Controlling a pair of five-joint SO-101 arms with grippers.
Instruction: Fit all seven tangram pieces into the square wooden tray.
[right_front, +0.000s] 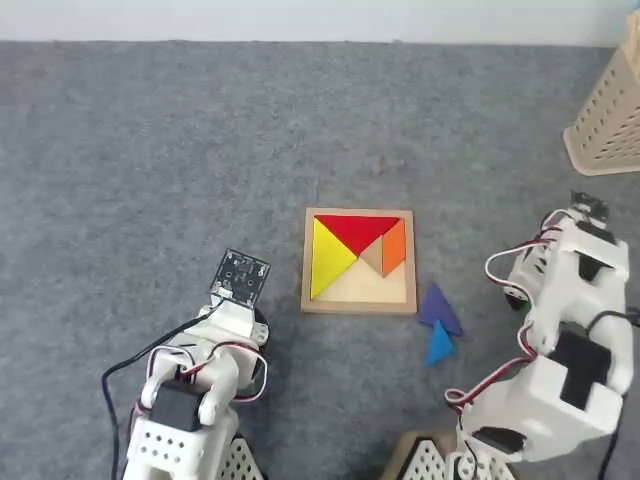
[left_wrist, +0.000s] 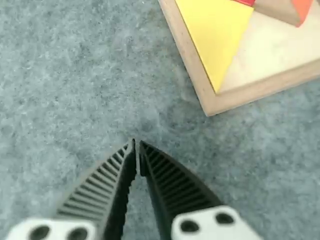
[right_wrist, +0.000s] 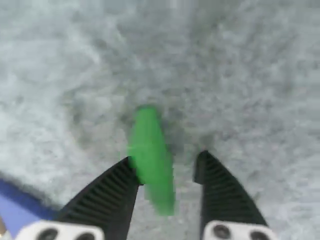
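Looking down over the grey felt tabletop (right_front: 150, 150), can pick out the square wooden tray (right_front: 308, 262) lying flat near the middle. Holds four pieces already: red triangle (right_front: 355, 230) along the far edge, yellow triangle (right_front: 328, 258) against the side nearer the left arm, orange piece (right_front: 395, 246) against the opposite side, small tan piece (right_front: 373, 259) wedged between the three. Leaves the near part of the tray floor bare. Just beside the tray's near corner on the right arm's side, purple piece (right_front: 436, 305) and blue triangle (right_front: 439, 344) flat on the felt, seemingly touching each other. Over bare felt close to the tray's other near corner, left gripper (left_wrist: 137, 146), fingers pressed closed on nothing. From above, wrist camera board (right_front: 241, 277) sitting right over those fingers. Low over the felt and well clear of the tray, right gripper (right_wrist: 166, 159), fingers spread apart with the green piece (right_wrist: 150, 160) standing on edge between them, against one finger and apart from the other. From above, white arm body (right_front: 570, 330) in the way of that spot. Off in the far corner on that side, perforated beige container (right_front: 608, 115), well apart from the pieces.
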